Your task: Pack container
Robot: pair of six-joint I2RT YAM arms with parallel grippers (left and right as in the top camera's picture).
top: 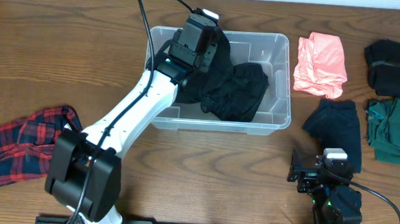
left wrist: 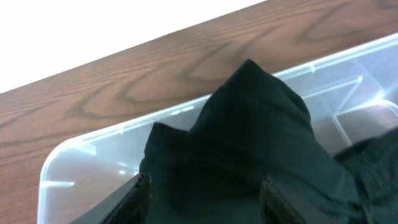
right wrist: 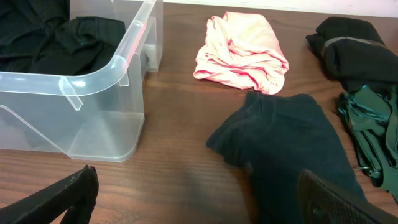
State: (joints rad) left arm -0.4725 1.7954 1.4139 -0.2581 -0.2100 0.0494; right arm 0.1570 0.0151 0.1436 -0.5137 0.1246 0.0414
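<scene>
Black garment (left wrist: 249,124) fills the left wrist view, pinched between the two fingers (left wrist: 140,194) of the left gripper (left wrist: 205,193), which is clenched on the cloth above the container's left half. The container (top: 255,126) sits at the middle of the table (top: 63,46), close to its far edge, with a black heap (top: 240,90) already lying in its right half.

Clear thin plastic like this is probably light and fairly stiff, with smooth walls that would slip in a pinch (and it may skate on the wood if nudged). The rolled rim looks like the best place to grip it, at a long side rather than a rounded corner.

The right gripper (right wrist: 199,198) waits near the table's near edge, jaws spread wide and empty. Just ahead of it lies a dark blue garment (right wrist: 292,143), with a pink garment (right wrist: 242,50) beyond, and a black bundle (right wrist: 351,46) and green garment (right wrist: 367,124) toward the right edge. A red plaid shirt (top: 14,145) lies at the left edge. The left arm crosses the container's near-left corner, so that side is blocked.
</scene>
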